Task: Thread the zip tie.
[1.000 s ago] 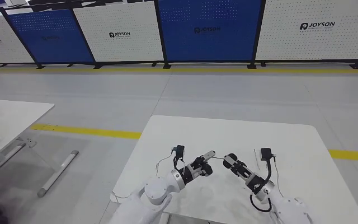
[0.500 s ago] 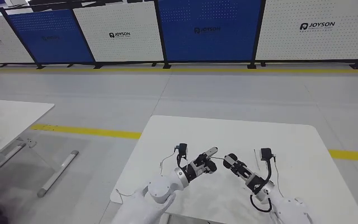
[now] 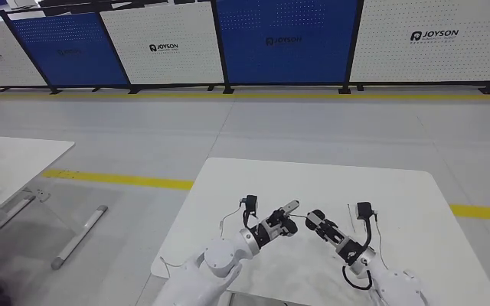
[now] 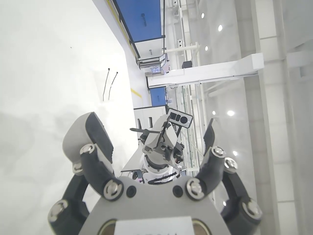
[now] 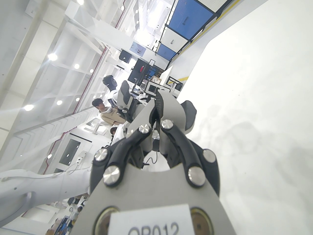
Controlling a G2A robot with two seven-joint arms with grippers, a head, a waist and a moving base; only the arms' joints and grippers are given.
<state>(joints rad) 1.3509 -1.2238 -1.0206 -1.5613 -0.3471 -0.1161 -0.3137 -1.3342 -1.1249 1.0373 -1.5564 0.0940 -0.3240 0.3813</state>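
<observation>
Jaws of the right gripper [image 5: 157, 99] are clenching the zip tie [image 4: 137, 130] — likely presenting its end to the left gripper [image 4: 151, 123], hanging wide open.

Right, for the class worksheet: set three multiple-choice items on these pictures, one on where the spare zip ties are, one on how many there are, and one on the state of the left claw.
1. Where do the spare zip ties lie?
A. on the floor
B. hung on a blue wall panel
C. on the white table

2. How many spare zip ties does the left wrist view show there?
A. one
B. two
C. five

3. How is the left claw?
A. open, with nothing between its fingers
B. shut on a zip tie
C. shut flat on the table

Answers:
1 C, as the thin black strips rest on the white tabletop near its middle.
2 B, as two strips lie side by side, each with a small head.
3 A, as its two fingers stand wide apart with nothing held between them.
</observation>
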